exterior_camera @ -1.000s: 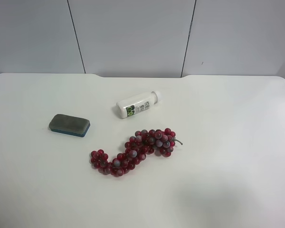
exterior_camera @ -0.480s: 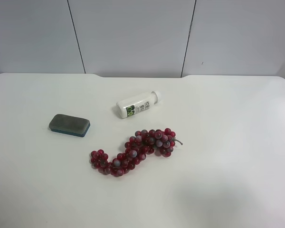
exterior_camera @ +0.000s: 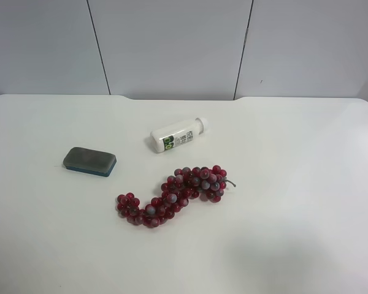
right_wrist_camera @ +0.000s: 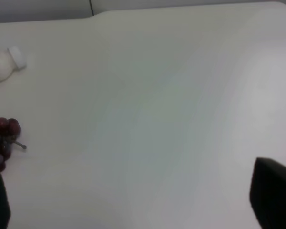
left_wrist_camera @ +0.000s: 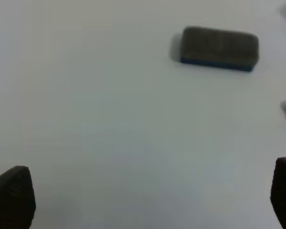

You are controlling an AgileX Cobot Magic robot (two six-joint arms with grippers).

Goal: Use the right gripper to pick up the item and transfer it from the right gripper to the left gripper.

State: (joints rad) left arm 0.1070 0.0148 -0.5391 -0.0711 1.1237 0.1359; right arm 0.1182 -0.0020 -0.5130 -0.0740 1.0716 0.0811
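On my monitors, the dark grey felt-topped block on a thin blue base (exterior_camera: 89, 161) lies flat on the white table (exterior_camera: 294, 184), untouched; the right gripper (right_wrist_camera: 143, 200) and left gripper (left_wrist_camera: 148, 200) both hover with fingers spread wide.

- The high camera looks down across the white table (exterior_camera: 282, 184) toward the grey wall (exterior_camera: 172, 49).
- The right wrist camera, lower, shares the bottle (right_wrist_camera: 2, 64) and grapes (right_wrist_camera: 2, 140).
- The left wrist camera shares the eraser (left_wrist_camera: 219, 47).
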